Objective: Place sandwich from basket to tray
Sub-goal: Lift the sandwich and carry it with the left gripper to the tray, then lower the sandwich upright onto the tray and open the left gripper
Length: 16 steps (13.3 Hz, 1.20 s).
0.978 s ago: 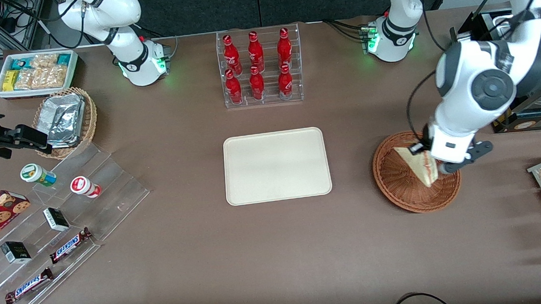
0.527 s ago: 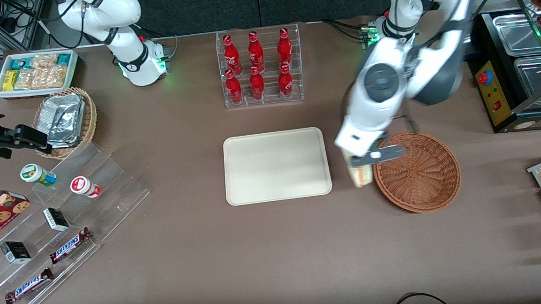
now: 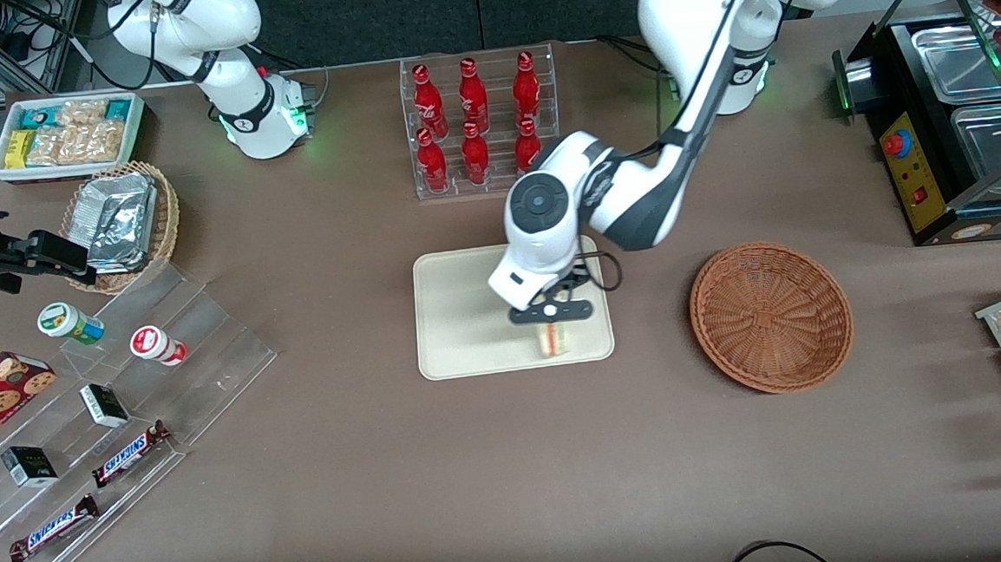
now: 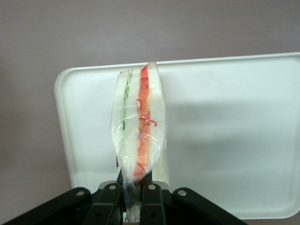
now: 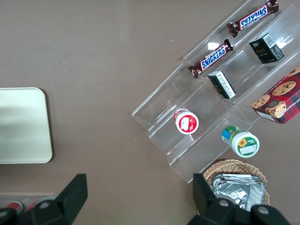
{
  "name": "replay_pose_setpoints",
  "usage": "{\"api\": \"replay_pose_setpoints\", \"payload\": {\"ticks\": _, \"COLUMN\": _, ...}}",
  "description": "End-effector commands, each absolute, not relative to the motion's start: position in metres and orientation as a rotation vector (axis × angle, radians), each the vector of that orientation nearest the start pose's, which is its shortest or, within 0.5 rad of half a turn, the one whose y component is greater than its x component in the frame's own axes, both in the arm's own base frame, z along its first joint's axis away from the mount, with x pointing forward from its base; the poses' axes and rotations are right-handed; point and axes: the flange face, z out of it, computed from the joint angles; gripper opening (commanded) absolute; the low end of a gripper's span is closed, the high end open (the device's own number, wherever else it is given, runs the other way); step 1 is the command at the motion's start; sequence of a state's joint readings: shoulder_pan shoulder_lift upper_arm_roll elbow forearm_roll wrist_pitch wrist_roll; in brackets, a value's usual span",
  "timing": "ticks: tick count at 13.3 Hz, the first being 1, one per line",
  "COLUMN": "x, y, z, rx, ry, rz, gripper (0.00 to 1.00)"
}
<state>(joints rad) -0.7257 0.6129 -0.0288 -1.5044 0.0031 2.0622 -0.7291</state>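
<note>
Sandwich (image 4: pixel 139 131) sits clamped in my gripper (image 3: pixel 552 315) — a wrapped triangular wedge, held at one end between both fingers (image 4: pixel 151 196) and hanging over the tray (image 3: pixel 459 318). From the front camera the sandwich (image 3: pixel 554 339) shows just below my gripper, over the tray's edge nearest that camera and toward the corner closest to the basket (image 3: pixel 770 317). Whether it touches the tray surface I cannot tell. The wrist camera shows its red-orange and greenish filling layers edge-on through clear film, with the cream tray (image 4: pixel 225 131) underneath and brown table (image 4: pixel 140 28) around it.

The reddish-brown wicker basket lies well apart from the tray, toward my end of the table, with nothing in it. A clear rack of 6 red bottles (image 3: pixel 478 124) stands farther from the front camera than the tray. Toward the parked arm's end — a tan basket of foil packets (image 3: pixel 121 224), 2 Snickers bars (image 3: pixel 88 493) and a white bin of snacks (image 3: pixel 66 134).
</note>
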Motion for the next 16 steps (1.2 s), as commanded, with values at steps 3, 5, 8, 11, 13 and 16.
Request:
{"api": "replay_pose_setpoints", "payload": {"ticks": 3, "x": 0.492, "y": -0.518, "z": 0.278, "rx": -3.132, "ry": 0.067, "rz": 0.027, "gripper": 0.0}}
{"api": "replay_pose_setpoints", "payload": {"ticks": 5, "x": 0.485, "y": -0.528, "z": 0.274, "rx": -3.145, "ry": 0.086, "rz": 0.007, "gripper": 0.0}}
{"api": "replay_pose_setpoints", "payload": {"ticks": 8, "x": 0.478, "y": -0.533, "z": 0.265, "rx": -3.137, "ry": 0.092, "rz": 0.016, "gripper": 0.0}}
{"api": "replay_pose_setpoints", "payload": {"ticks": 11, "x": 0.477, "y": -0.532, "z": 0.263, "rx": -3.128, "ry": 0.044, "rz": 0.026, "gripper": 0.78}}
{"api": "replay_pose_setpoints", "payload": {"ticks": 13, "x": 0.478, "y": -0.528, "z": 0.268, "rx": -3.102, "ry": 0.036, "rz": 0.039, "gripper": 0.98}}
{"api": "replay_pose_setpoints", "payload": {"ticks": 16, "x": 0.48, "y": -0.517, "z": 0.304, "rx": -3.075, "ry": 0.021, "rz": 0.075, "gripper": 0.99}}
